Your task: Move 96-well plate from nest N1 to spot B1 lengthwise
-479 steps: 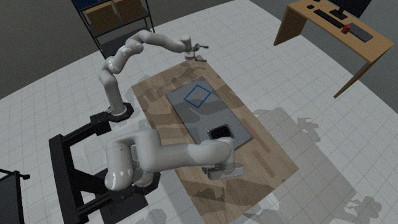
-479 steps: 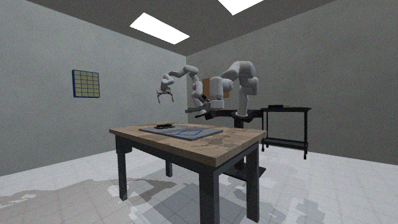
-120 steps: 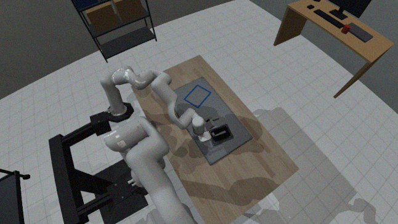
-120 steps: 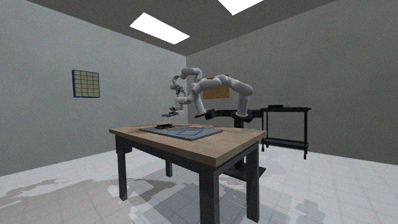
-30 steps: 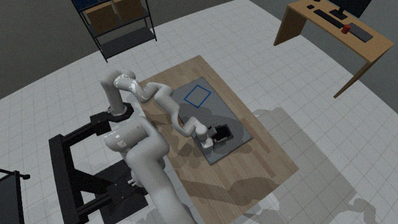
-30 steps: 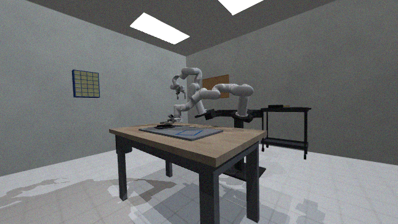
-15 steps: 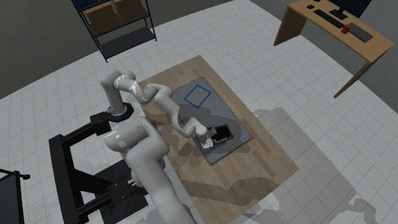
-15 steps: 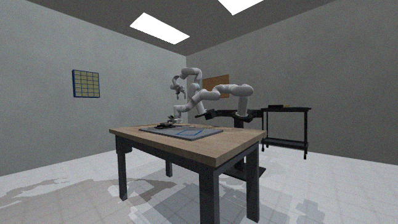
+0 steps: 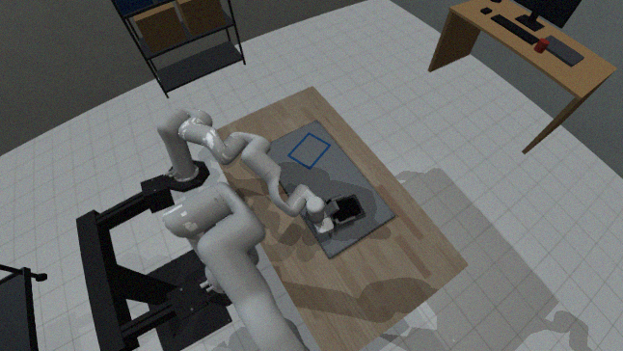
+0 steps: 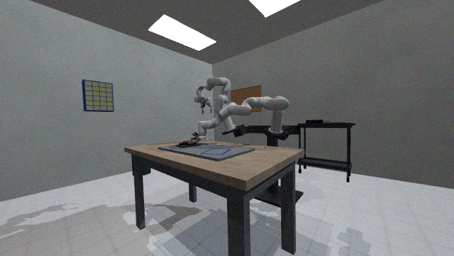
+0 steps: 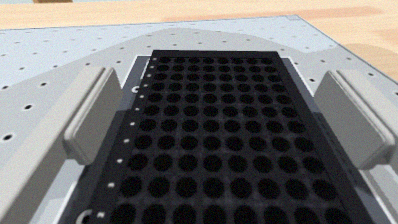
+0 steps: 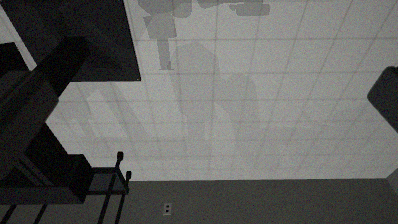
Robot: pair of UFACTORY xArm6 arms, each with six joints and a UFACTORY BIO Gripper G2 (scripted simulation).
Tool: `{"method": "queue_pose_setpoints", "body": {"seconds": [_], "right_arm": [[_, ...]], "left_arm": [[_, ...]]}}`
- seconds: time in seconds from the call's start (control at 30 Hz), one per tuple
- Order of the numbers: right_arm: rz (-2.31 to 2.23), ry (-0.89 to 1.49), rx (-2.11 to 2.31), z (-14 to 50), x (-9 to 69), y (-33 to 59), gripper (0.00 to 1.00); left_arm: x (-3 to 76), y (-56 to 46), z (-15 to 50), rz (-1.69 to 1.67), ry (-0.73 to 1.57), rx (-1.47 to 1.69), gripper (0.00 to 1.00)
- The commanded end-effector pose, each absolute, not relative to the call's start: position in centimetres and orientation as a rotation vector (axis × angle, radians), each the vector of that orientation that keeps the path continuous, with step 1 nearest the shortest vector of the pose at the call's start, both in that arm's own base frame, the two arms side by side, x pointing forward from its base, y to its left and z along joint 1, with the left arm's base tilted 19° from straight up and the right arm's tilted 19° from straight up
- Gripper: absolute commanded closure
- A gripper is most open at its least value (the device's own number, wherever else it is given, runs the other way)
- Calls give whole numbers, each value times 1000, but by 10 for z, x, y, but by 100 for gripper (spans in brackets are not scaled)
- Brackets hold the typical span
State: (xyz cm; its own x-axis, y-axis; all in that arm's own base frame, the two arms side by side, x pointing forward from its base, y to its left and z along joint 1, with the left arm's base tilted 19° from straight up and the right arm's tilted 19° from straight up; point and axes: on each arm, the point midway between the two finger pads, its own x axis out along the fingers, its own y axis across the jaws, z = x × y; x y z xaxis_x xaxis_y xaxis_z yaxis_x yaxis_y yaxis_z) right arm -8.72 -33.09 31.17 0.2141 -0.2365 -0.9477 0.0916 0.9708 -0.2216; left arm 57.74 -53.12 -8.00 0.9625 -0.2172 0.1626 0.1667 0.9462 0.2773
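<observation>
The black plate (image 9: pixel 348 208) (image 10: pixel 184 144) (image 11: pixel 215 125) is in its nest (image 9: pixel 363 212) (image 11: pixel 307 95), right of centre and low in the top view. The left gripper (image 9: pixel 339 215) (image 10: pixel 193 139) (image 11: pixel 225 120) has one finger along each long side of it; whether they press on the plate, I cannot tell. The right gripper (image 9: pixel 204 286) (image 10: pixel 206 111) (image 12: pixel 200 95) is open, with nothing in it, near the centre of the exterior view. The blue outline (image 9: pixel 299 161) (image 10: pixel 210 154) is on the grey mat (image 9: pixel 333 164) (image 10: pixel 233 155) (image 11: pixel 30 60), above the plate in the top view, and the plate is outside it.

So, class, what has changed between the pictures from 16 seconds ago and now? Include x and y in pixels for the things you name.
The left end effector (image 9: pixel 346 210) (image 10: pixel 189 143) (image 11: pixel 227 120) moved over to the black plate (image 9: pixel 348 208) (image 10: pixel 183 144) (image 11: pixel 215 127); whether it grips is unclear. The right arm (image 9: pixel 231 241) (image 10: pixel 219 81) withdrew from over the table. The plate and blue outline (image 9: pixel 299 144) (image 10: pixel 221 148) look unmoved.
</observation>
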Motion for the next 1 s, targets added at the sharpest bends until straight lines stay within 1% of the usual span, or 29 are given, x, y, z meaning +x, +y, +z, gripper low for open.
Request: {"method": "queue_pose_setpoints", "body": {"seconds": [0.0, 0.17, 0.2, 0.97], "right_arm": [[-231, 1336, -129, 313, -87, -331, 0], [-231, 1336, -129, 313, -87, -331, 0], [-231, 1336, -129, 313, -87, -331, 0], [-231, 1336, -129, 313, -87, -331, 0]], "left_arm": [[578, -533, -77, -197, -196, 262, 63], [578, -533, -77, -197, -196, 262, 63], [578, -533, -77, -197, -196, 262, 100], [578, -533, -77, -197, -196, 262, 100]]}}
